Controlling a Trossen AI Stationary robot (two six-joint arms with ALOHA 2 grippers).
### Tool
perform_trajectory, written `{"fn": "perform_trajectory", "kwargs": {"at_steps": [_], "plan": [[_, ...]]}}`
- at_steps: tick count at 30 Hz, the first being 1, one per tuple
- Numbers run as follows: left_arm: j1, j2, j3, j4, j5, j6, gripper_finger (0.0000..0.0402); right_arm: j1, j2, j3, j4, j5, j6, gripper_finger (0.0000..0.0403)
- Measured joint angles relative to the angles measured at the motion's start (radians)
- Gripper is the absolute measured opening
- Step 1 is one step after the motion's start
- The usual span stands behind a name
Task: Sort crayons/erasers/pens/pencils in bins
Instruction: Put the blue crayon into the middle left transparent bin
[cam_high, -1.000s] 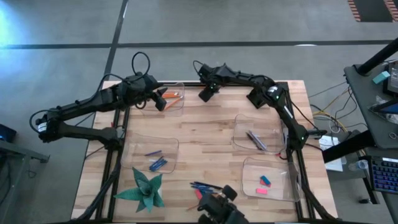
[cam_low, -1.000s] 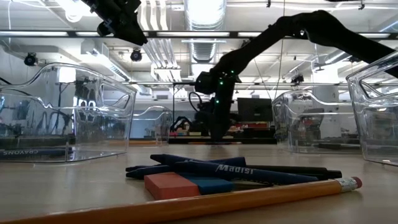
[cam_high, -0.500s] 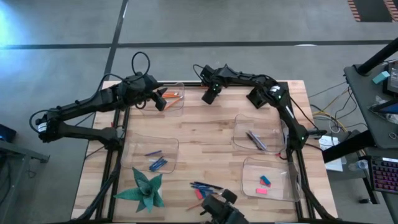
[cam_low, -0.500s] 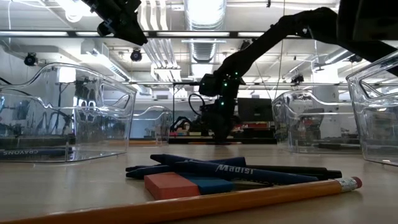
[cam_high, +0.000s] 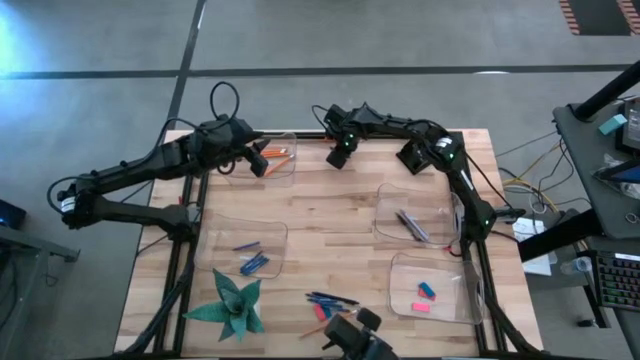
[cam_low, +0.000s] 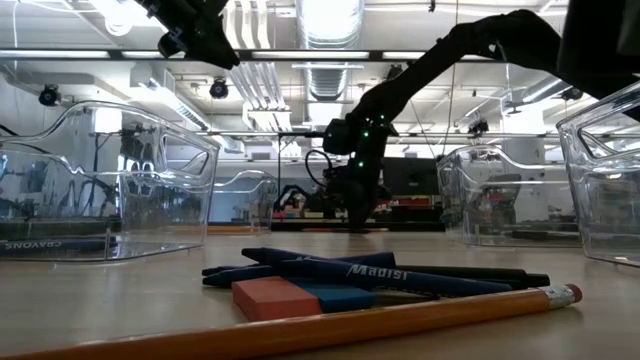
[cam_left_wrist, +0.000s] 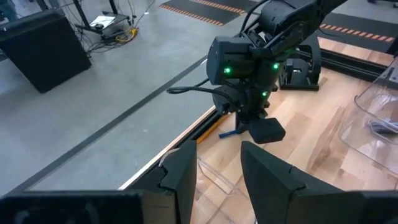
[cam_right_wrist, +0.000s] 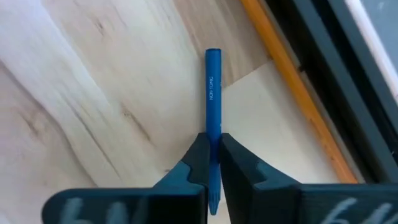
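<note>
At the table's far edge my right gripper (cam_high: 340, 155) points down and is shut on a blue crayon (cam_right_wrist: 213, 93). The crayon lies on the wood beside an orange pencil (cam_right_wrist: 292, 87), which lies along the table's edge. My left gripper (cam_left_wrist: 219, 171) hangs open, with nothing between its fingers, over the far-left bin (cam_high: 272, 162), which holds pencils. The near-left bin (cam_high: 245, 250) holds crayons. Of the right-hand bins, the middle one (cam_high: 415, 215) holds pens and the near one (cam_high: 430, 292) holds erasers. My right gripper pinches the blue crayon between its two fingers (cam_right_wrist: 198, 158), close to its pointed end (cam_right_wrist: 213, 140). The fingers come steeply from above, one on each long side. The crayon's longer part (cam_right_wrist: 213, 74) sticks out past the fingertips and lies flat on the table.
A loose pile of pens (cam_low: 370, 272), a red eraser (cam_low: 275, 297) and a pencil (cam_low: 330, 325) lies at the near edge. A green leafy plant (cam_high: 232, 300) sits at the near left. The table's dark frame rail (cam_right_wrist: 336, 68) runs right beside the crayon.
My right gripper has sunk a little toward the table at the far edge, rolled slightly, and shut on the blue crayon. The crayon has stayed on the table. My left gripper has kept still.
</note>
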Motion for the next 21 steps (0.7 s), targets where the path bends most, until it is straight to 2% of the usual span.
{"fn": "perform_trajectory", "kwargs": {"at_steps": [9, 14, 21], "plan": [[0.0, 0.0, 0.0, 0.014, 0.001, -0.007, 0.0112, 0.008, -0.058, 0.001, -0.069, -0.026, 0.017, 0.001], [0.0, -0.001, -0.003, 0.013, 0.009, -0.077, 0.0112, 0.016, -0.128, -0.001, -0.059, -0.035, 0.034, 0.001], [0.0, 0.01, -0.029, 0.014, 0.194, -0.064, 0.0112, 0.056, -0.241, -0.009, -0.041, -0.045, 0.035, 0.0009]]}}
